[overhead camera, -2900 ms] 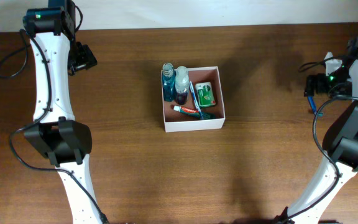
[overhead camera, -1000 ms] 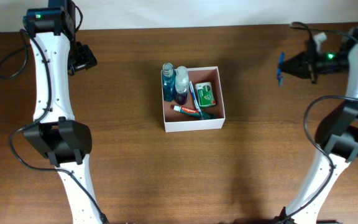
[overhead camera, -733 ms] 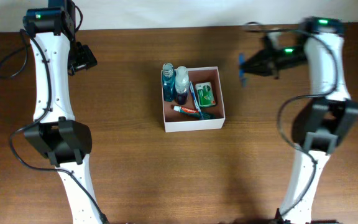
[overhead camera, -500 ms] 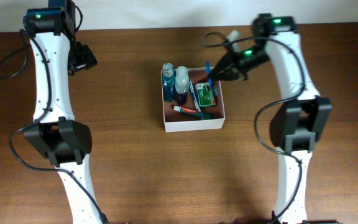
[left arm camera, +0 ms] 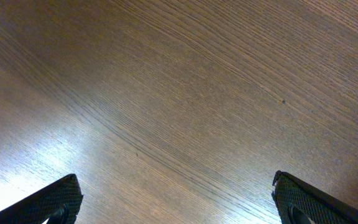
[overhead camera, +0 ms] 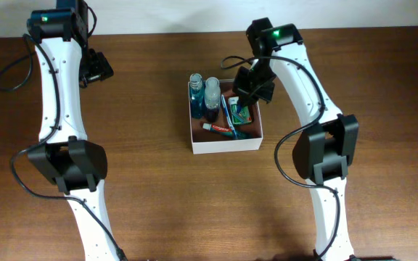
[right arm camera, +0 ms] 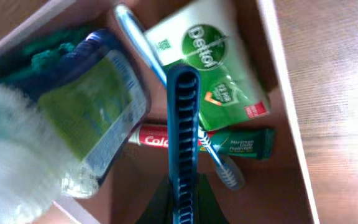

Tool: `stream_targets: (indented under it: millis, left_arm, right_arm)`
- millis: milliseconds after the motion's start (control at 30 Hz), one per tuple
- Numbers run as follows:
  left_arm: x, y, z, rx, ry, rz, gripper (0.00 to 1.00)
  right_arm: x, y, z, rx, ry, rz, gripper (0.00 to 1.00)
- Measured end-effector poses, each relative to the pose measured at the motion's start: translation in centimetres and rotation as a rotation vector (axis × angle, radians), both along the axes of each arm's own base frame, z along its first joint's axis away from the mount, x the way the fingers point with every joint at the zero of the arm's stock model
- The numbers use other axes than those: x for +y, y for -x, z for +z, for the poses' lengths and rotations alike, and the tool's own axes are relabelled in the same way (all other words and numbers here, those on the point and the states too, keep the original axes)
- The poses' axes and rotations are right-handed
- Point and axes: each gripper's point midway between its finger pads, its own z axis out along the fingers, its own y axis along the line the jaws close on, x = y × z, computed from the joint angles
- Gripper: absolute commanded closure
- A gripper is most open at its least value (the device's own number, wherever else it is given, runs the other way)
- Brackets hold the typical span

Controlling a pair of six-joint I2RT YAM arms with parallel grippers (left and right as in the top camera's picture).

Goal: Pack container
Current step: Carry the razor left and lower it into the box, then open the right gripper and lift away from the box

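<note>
Jaws of the right gripper (overhead camera: 252, 85) read as clamped on a dark-blue ribbed item (right arm camera: 183, 124), possibly a comb. The grip itself sits at the bottom edge of the right wrist view, mostly out of sight. The item is held lengthwise over the container (overhead camera: 227, 143), which stands on the tabletop (overhead camera: 158, 196) at centre frame, slightly above the middle. It hangs above the green packet (right arm camera: 213, 62) and the toothpaste tube (right arm camera: 229, 144), just right of the bottles (overhead camera: 211, 93). Judgement: lined up with the remaining gap so it can go in flat. Contact with the contents: cannot tell. Left gripper (overhead camera: 96, 67) is parked at upper left, jaws apart over bare wood, out of the working area.
</note>
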Motion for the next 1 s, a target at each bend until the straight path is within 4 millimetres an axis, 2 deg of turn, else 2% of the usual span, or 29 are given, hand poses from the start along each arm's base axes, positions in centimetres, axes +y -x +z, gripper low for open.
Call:
stream_targets:
  millis: [67, 100, 133, 200, 367, 533, 700, 833, 933, 1000]
  left_arm:
    - [0.0, 0.0, 0.0, 0.0, 0.0, 0.0, 0.01]
    - [0.0, 0.0, 0.0, 0.0, 0.0, 0.0, 0.01]
    - [0.0, 0.0, 0.0, 0.0, 0.0, 0.0, 0.01]
    - [0.0, 0.0, 0.0, 0.0, 0.0, 0.0, 0.01]
    - [0.0, 0.0, 0.0, 0.0, 0.0, 0.0, 0.01]
    - [0.0, 0.0, 0.0, 0.0, 0.0, 0.0, 0.01]
    - [0.0, 0.0, 0.0, 0.0, 0.0, 0.0, 0.01]
    - [0.0, 0.0, 0.0, 0.0, 0.0, 0.0, 0.01]
    - [0.0, 0.0, 0.0, 0.0, 0.0, 0.0, 0.01]
    - [0.0, 0.0, 0.0, 0.0, 0.0, 0.0, 0.01]
  right_arm:
    - [0.0, -0.1, -0.1, 0.016, 0.017, -0.065, 0.78]
    - [-0.1, -0.2, -0.1, 0.015, 0.022, -0.076, 0.68]
    - [-0.1, -0.3, -0.1, 0.016, 0.028, -0.092, 0.54]
    - [-0.4, -0.4, -0.2, 0.019, 0.043, -0.121, 0.37]
    - [-0.9, -0.6, -0.4, 0.012, 0.075, -0.139, 0.3]
    - [-1.2, -0.4, -0.3, 0.009, 0.08, -0.11, 0.29]
    - [-1.9, -0.1, 1.1, -0.002, 0.084, -0.072, 0.28]
    - [-3.7, -0.7, 4.9, -0.087, 0.081, -0.047, 0.23]
    - [-5.7, -0.3, 9.8, -0.193, 0.093, -0.018, 0.09]
    - [-6.8, 0.1, 13.5, -0.304, 0.102, 0.026, 0.03]
